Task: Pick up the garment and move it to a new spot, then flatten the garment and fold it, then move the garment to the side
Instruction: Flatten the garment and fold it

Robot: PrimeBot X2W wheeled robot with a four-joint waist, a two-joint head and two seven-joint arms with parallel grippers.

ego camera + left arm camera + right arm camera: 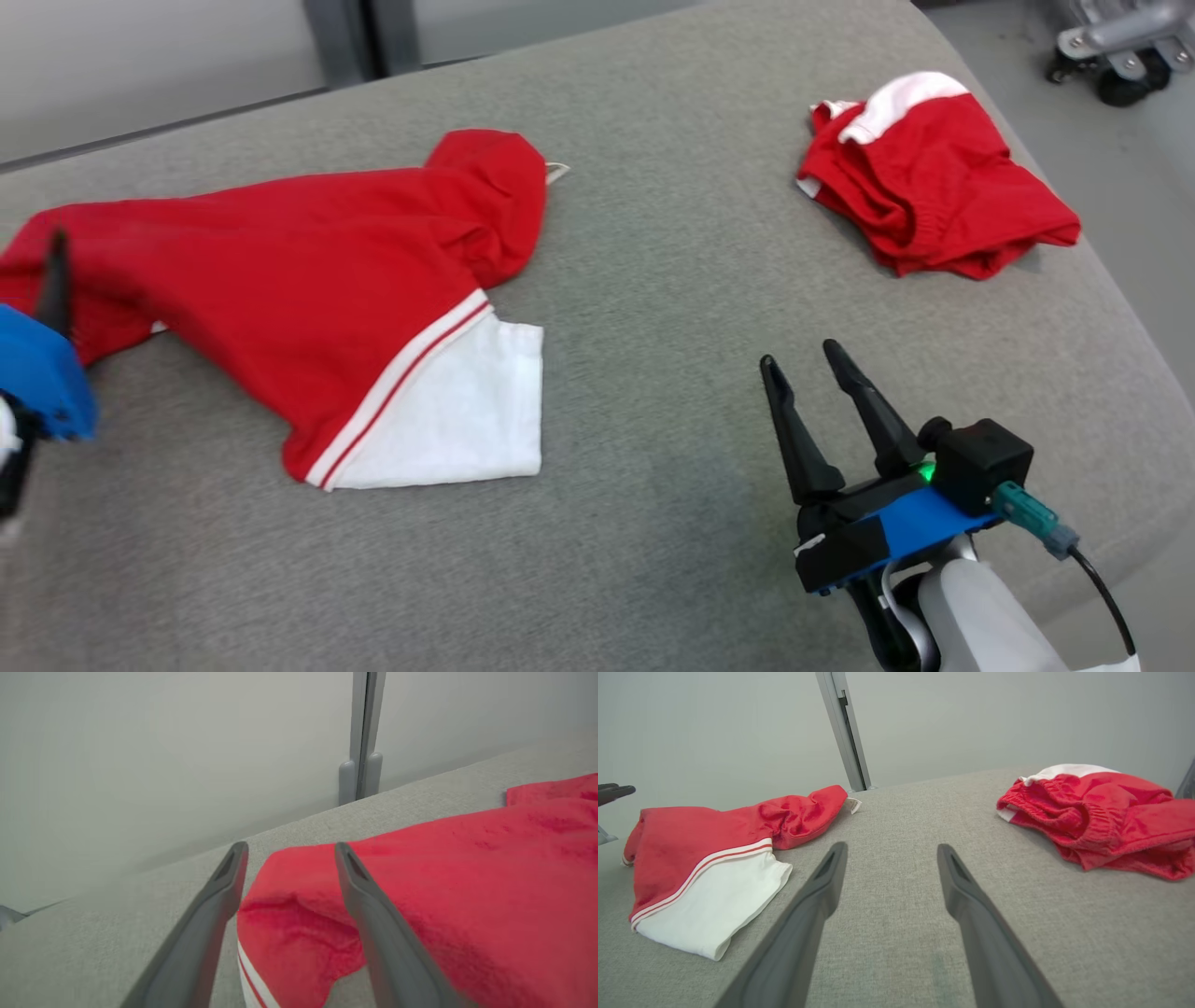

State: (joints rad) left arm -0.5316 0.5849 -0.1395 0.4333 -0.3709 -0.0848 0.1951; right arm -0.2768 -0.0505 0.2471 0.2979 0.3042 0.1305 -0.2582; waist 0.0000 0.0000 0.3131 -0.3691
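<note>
The left claw (290,849) stands spread and grips nothing. In its wrist view the rounded left end of the red-and-white garment (308,271) lies between and below its two fingers; I cannot tell whether they touch the cloth. The garment lies spread on the left half of the grey worktop (653,280). Its red part reaches the left edge of the head view, and its white panel, trimmed with a red stripe, points to the near side. The right claw (799,357) is also spread and empty, over bare worktop at the near right, well apart from both cloths. A wide bare strip runs between the garment and a bunched red garment (934,187) near the far right rim. The worktop's right rim curves away just past that bundle. A grey post (364,37) stands behind the far edge.
</note>
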